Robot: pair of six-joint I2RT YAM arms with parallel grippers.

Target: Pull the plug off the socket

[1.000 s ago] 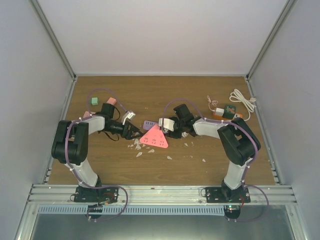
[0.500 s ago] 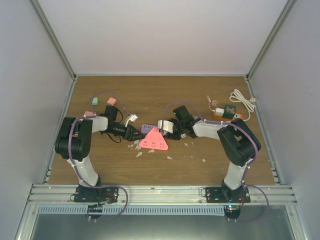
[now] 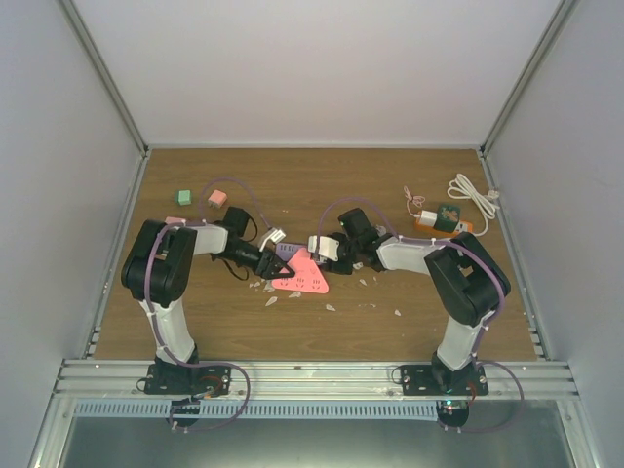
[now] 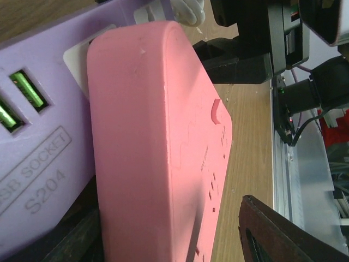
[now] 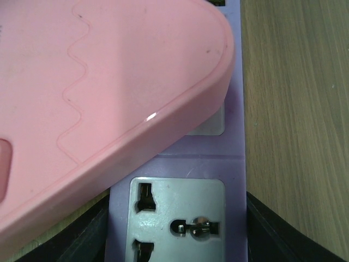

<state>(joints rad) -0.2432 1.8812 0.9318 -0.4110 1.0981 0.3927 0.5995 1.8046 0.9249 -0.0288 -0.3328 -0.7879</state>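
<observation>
I have both arms bent inward, wrists low at mid-table. The left gripper (image 4: 174,240) straddles the pink triangular block (image 3: 304,275), jaws apart with a gap showing. The right gripper (image 5: 177,240) clamps the purple power strip (image 5: 180,158) beneath it. The orange socket (image 3: 426,226) sits far right by the white cord (image 3: 475,200), untouched.

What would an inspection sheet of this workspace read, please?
Surface: wooden table.
Job's things: purple strip, the socket; pink triangular block, the plug, lying over it.
Clutter: orange socket at far right; green cube, pink cube far left; white scraps.
Grippers: left gripper fingers straddle the pink block, gap showing; right gripper fingers press the purple strip's sides.
Cables: white cord far right; purple cables along both arms.
Surroundings: white walls, metal rail at near edge.
</observation>
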